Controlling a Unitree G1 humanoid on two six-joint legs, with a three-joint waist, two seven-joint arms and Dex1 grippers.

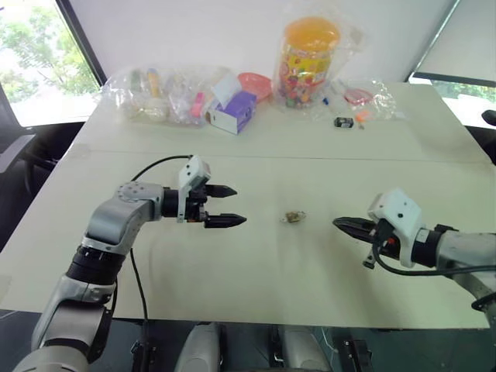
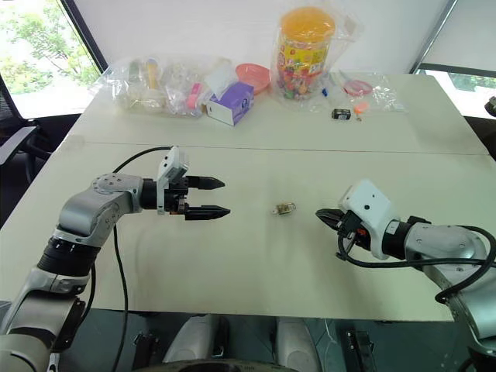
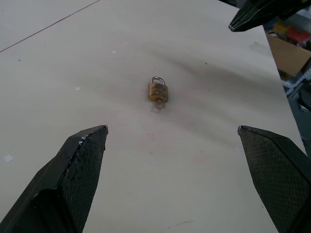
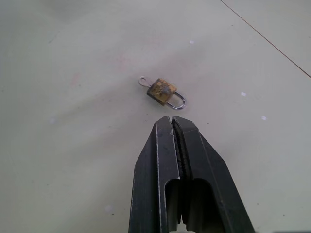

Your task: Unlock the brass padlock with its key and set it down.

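The brass padlock (image 1: 294, 217) is seen lying at frame centre on the table (image 1: 256, 263), ungrasped. It is flanked by the left gripper (image 1: 225, 205), spread wide, and the right gripper (image 1: 342, 225), clenched empty. The pick-up appears pending; a fine pinch is required.

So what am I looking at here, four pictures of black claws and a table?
It is a two-armed robot. Two pictures come from cameras on its head, looking down over a pale table; the other two from cameras on its wrists. Each arm ends in a tool with two black fingers. The left tool is open, the right tool is shut, and neither holds anything. Between them a tiny brass padlock lies flat on the table, with a small key in its keyhole end. Bagged odds and ends and an orange-lidded jar sit at the far edge.
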